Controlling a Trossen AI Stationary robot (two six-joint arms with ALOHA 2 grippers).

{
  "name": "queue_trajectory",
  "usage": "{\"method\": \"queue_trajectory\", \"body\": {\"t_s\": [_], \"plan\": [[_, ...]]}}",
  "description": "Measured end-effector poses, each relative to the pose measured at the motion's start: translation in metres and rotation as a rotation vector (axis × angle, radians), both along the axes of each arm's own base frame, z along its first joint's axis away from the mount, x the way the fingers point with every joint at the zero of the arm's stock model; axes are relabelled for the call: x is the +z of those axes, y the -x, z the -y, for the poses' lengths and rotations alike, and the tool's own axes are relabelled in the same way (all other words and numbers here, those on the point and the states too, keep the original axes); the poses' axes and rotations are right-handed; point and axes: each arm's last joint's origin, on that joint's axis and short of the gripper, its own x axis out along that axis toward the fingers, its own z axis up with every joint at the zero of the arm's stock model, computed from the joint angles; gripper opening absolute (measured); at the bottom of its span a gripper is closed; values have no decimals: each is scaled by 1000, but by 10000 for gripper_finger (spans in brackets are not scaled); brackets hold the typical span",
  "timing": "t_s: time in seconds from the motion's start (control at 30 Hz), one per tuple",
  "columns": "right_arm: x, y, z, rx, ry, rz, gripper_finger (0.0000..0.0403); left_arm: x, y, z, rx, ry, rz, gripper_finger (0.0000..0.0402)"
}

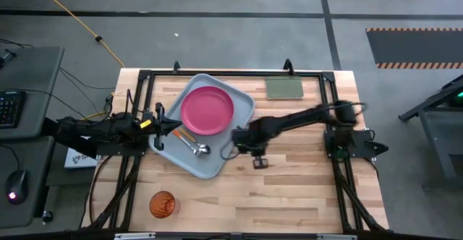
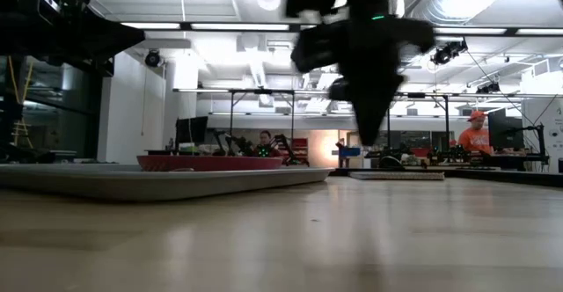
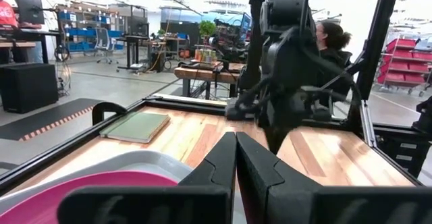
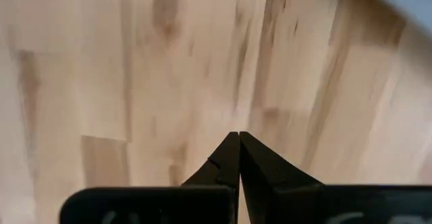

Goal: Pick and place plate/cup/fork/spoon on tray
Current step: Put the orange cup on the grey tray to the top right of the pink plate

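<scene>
Cup (image 1: 163,204): on table, well apart from closed, empty left gripper (image 1: 160,126) beside tray (image 1: 217,166). Judged light, stiff, slippery plastic; grasp across rim. Right gripper (image 4: 239,158) pinched closed, empty.

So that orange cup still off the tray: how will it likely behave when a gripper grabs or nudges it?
The cup looks like thin translucent plastic, so probably light and easily shoved across the bare wooden table. Seen from above it shows a round outline, apparently upright; a push near the rim could tip it, and then it would likely roll. Its smooth wall may slip between fingers.
</scene>
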Motion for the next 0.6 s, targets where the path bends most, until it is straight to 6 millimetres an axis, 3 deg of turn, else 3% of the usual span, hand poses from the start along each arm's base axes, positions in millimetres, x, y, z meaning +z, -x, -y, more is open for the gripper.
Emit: {"method": "queue_trajectory", "body": {"t_s": [0.13,0.23,0.33,0.43,0.6], "plan": [[-1,47,-2,-219,-38,260,0,0,0,0,0,0,1,3],[4,55,-6,-361,-225,670,0,0,0,0,0,0,1,3],[12,56,-15,-350,-441,1068,0,0,0,0,0,-1,1,3],[26,44,-28,-269,-551,1262,0,0,0,0,0,-1,-1,3],[47,-9,-62,-80,-423,1197,2,0,0,0,0,-1,-4,3]]}}
